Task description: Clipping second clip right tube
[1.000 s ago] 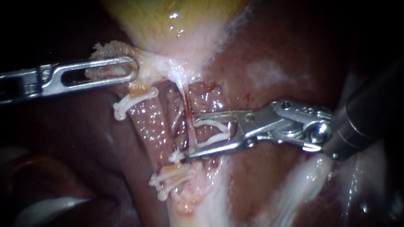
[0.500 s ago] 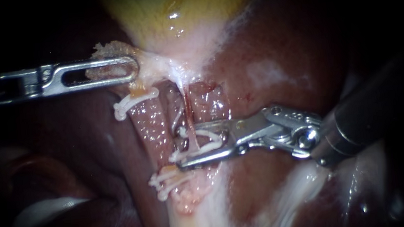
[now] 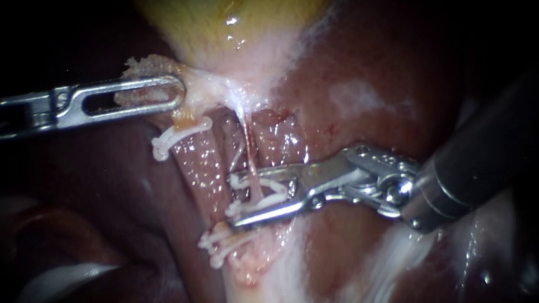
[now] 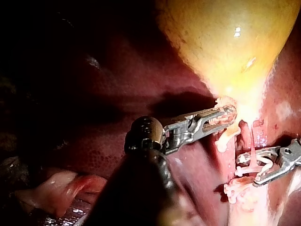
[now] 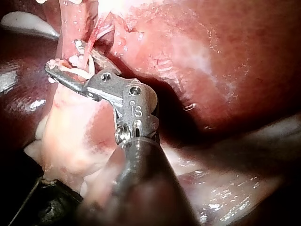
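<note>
Dark red wet liver (image 3: 355, 85) is lying under the glossy yellow gallbladder (image 3: 232, 18), far. Left instrument (image 3: 173, 91) is clamping the pale gallbladder neck. Right instrument (image 3: 231, 200) has been sliding left: its jaws, standing apart, are gripping an open white plastic clip (image 3: 267, 201), now straddling the thin pink right tube (image 3: 252, 163) at centre, so squeezing looks next.

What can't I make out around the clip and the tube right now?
Endoscope view: whether the clip held by my right instrument reaches fully past the tube; its ends are too small to tell.
Right wrist view: tissue under the clip, covered by the instrument's own head.
Endoscope view: how much of the gallbladder my left instrument grips; its metal covers the tissue.
Left wrist view: liver beneath the left shaft.
</note>
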`<state>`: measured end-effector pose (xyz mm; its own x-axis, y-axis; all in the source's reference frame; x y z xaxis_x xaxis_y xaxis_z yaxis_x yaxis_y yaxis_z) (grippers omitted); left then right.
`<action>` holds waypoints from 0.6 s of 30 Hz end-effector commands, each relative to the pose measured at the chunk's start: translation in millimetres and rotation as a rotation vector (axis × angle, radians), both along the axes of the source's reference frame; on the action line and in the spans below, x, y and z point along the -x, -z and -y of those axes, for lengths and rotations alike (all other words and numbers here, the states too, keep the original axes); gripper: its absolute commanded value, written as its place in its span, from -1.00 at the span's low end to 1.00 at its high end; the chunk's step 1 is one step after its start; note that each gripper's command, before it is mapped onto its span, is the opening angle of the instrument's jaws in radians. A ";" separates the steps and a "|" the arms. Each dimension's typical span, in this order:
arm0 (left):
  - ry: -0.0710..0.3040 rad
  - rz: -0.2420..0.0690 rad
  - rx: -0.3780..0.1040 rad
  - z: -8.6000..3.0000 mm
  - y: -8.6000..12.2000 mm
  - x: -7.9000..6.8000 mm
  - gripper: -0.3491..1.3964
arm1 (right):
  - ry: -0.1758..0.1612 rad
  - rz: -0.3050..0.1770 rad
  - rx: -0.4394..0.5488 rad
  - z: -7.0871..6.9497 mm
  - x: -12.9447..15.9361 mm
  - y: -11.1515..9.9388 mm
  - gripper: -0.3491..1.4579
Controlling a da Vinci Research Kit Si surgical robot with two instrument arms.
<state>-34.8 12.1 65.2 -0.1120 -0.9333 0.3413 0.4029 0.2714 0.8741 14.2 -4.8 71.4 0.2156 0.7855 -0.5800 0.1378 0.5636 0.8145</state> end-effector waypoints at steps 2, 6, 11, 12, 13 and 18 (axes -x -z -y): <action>0.000 0.000 0.000 0.0 0.0 0.0 -1.00 | -0.001 -0.003 0.001 0.0 0.0 0.1 -0.11; 0.000 0.000 0.000 0.0 0.0 0.0 -1.00 | 0.000 -0.003 0.001 0.0 0.0 0.1 -0.11; 0.000 0.000 0.000 0.0 0.0 0.0 -1.00 | -0.001 -0.005 -0.006 0.0 0.0 0.2 -0.10; 0.000 0.000 0.000 0.0 0.0 0.0 -1.00 | -0.001 -0.005 -0.006 0.1 0.0 0.3 -0.09; 0.000 0.000 0.000 0.0 0.0 0.0 -1.00 | -0.002 -0.008 -0.007 0.1 0.0 0.4 -0.09; 0.000 0.000 0.000 0.0 0.0 0.0 -1.00 | 0.002 -0.029 -0.018 0.3 0.0 1.3 -0.08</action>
